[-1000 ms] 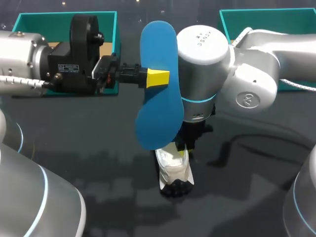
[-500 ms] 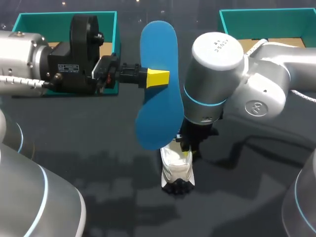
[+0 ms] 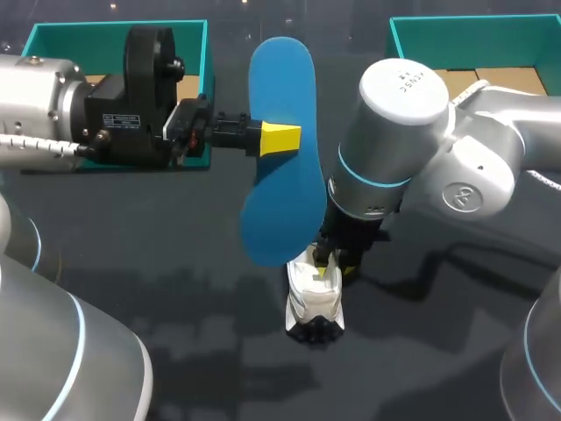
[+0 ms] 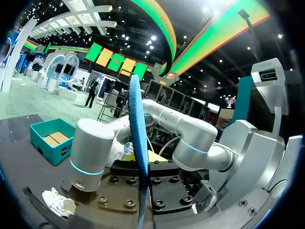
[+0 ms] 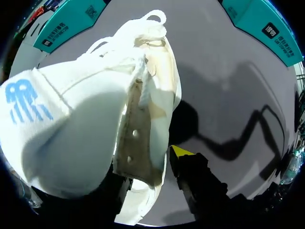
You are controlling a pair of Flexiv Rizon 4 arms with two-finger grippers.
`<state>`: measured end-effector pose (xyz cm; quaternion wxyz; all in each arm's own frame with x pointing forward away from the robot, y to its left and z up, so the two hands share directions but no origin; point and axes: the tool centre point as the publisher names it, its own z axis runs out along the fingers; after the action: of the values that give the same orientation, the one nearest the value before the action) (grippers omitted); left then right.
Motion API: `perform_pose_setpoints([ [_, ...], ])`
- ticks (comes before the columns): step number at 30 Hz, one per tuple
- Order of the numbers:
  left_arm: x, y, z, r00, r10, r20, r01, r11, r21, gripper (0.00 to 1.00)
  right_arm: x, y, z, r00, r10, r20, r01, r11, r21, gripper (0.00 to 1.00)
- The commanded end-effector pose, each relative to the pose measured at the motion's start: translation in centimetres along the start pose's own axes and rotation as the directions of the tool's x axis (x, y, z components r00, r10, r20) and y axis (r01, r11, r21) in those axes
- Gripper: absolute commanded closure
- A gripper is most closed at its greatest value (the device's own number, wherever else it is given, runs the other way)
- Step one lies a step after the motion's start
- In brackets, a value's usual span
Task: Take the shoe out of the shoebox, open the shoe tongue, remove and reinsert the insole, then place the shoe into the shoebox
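Holding for reinsertion: left gripper [image 3: 282, 139] is clamped across the middle of the flat blue foam insole [image 3: 279, 210], raised over the dark table [image 3: 175, 289]. Right gripper [image 3: 331, 267] is opening on the side wall of the white lace-up shoe [image 3: 314, 303]. The shoe sits mid-table, toward the near edge. An open teal cardboard shoebox [image 3: 114, 24] is at the far-left corner.

Risks, my read:
- The insole's lower end hangs just beside the right arm's wrist. A clip there could twist it in the clamp.
- The mid-grip leaves both ends floppy, so the tip may snag the collar and fold.
- A one-wall release could let the shoe tip.
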<state>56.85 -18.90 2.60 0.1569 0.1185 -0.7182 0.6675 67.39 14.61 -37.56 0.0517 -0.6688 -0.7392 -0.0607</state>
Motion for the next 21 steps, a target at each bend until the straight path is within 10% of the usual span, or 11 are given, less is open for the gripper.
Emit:
perform_pose_setpoints([
  [1,0.7,0.1,0.3,1.000,0.001,0.011,-0.001,1.000,0.007,1.00,-0.5,-0.6,-1.7,1.000,-0.002,-0.027,0.001,1.000,-0.029,0.00],
  [15,0.7,0.1,0.3,1.000,0.001,0.011,-0.001,1.000,0.007,1.00,-0.6,-0.8,-2.3,0.999,-0.010,-0.050,0.008,0.999,-0.038,0.00],
  [21,0.7,0.1,0.3,1.000,0.001,0.011,-0.001,1.000,0.007,1.00,-1.5,-0.1,-6.9,0.986,0.020,-0.165,-0.038,0.994,-0.105,0.00],
])
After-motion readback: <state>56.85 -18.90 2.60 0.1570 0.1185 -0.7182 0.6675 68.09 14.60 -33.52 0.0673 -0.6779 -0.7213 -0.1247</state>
